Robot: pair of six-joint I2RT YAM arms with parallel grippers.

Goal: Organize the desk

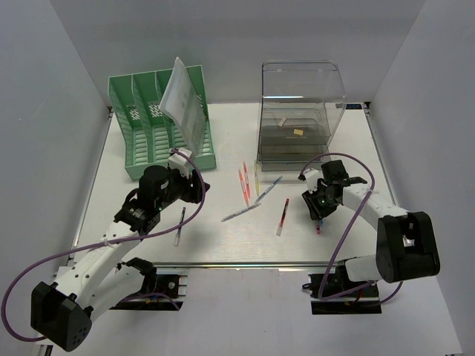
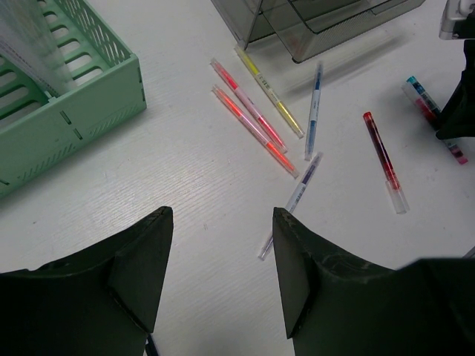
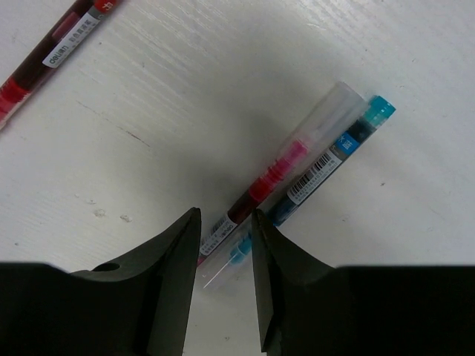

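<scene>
The white desk has loose pens across its middle. My right gripper is low over a red pen and a blue pen that lie side by side. Its jaws stand a little apart around the pens' near ends without pinching them. My left gripper hovers open in front of the green file rack. Nothing but bare desk and the end of a clear pen lies between its fingertips. A black pen lies below the left arm.
A clear drawer box stands at the back right. A transparent sleeve leans in the rack. Between the arms lie two pink highlighters, a yellow one, a blue pen, a clear pen and a red pen.
</scene>
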